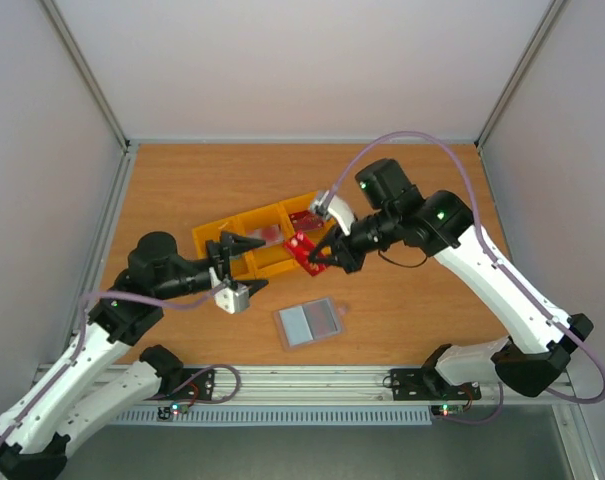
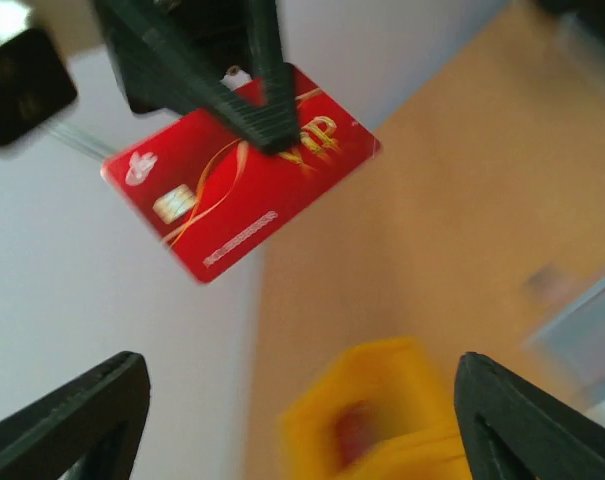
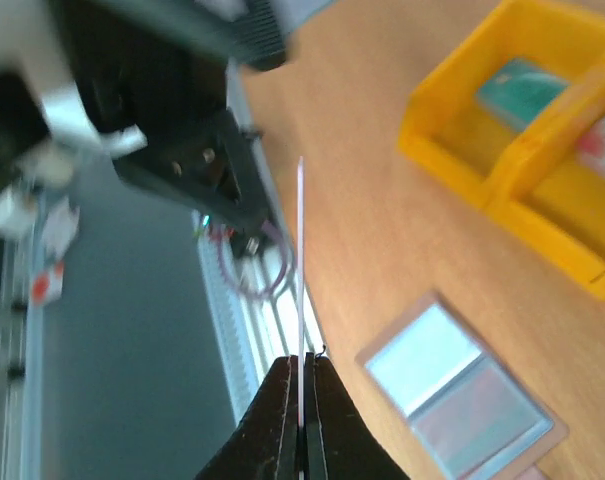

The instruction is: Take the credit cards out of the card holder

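While the right gripper [image 1: 319,258] is clamped on the red card [image 2: 237,185] and holds it in the air just beside the right end of the tray [image 3: 462,165], the task looks almost finished. The holder [image 1: 309,322] lies unfolded and flat near the front edge of the worktop [image 1: 412,190], about in the middle, apart from both grippers. 3 cards lie in the tray: the teal card [image 3: 522,85] in 1 compartment, the white card [image 1: 270,232] with the red blotch in the compartment next to it, and a dark red card in the right compartment. The left gripper [image 2: 300,365] has its jaws wide apart with nothing between them; it hangs over the left end of the tray and faces the red card. I judge that only the passing of the red card to the left gripper and then its putting down are left, probably in the tray. 1 panel of the holder looks a little pinkish, so I cannot tell if its pockets are all empty.
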`<state>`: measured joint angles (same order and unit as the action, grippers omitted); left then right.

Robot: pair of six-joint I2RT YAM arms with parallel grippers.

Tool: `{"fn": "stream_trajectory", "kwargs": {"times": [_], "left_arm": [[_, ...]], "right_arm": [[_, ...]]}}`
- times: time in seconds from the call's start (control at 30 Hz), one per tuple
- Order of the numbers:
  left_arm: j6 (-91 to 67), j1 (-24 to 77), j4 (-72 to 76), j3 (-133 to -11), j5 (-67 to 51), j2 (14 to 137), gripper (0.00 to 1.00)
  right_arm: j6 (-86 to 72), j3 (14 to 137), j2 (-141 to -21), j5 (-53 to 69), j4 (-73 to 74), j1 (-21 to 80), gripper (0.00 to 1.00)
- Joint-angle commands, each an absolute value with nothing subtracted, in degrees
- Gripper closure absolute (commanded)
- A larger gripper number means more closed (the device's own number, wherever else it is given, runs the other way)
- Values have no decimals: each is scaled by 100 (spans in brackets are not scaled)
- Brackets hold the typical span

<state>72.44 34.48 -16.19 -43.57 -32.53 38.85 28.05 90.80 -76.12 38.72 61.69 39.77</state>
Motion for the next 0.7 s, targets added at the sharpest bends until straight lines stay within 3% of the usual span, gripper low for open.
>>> {"fn": "stream_trajectory", "kwargs": {"times": [0.0, 0.1, 0.23, 0.37, 0.5, 0.67], "left_arm": [[3304, 3433, -3456, -4646, -4976, 3896, 19], [1758, 3282, -2784, -4478, -5231, 3960, 21], [995, 3198, -1811, -4268, -5562, 4122, 26], [275, 3199, -1436, -4166, -5567, 4285, 39], [252, 3199, -1586, -4117, -5554, 4270, 50], [286, 3216, -1242, -4026, -5640, 4339, 55]], "right_arm": [[4824, 9375, -7691, 3642, 7873, 4489, 99], [5038, 9511, -7847, 3311, 8071, 4649, 98], [5268, 10006, -8486, 2439, 8515, 5249, 99], [5503, 10415, -8876, 2067, 8724, 5565, 99], [5565, 10658, -9012, 2081, 8634, 5701, 99], [5652, 11004, -9292, 1933, 8634, 5920, 99]]}}
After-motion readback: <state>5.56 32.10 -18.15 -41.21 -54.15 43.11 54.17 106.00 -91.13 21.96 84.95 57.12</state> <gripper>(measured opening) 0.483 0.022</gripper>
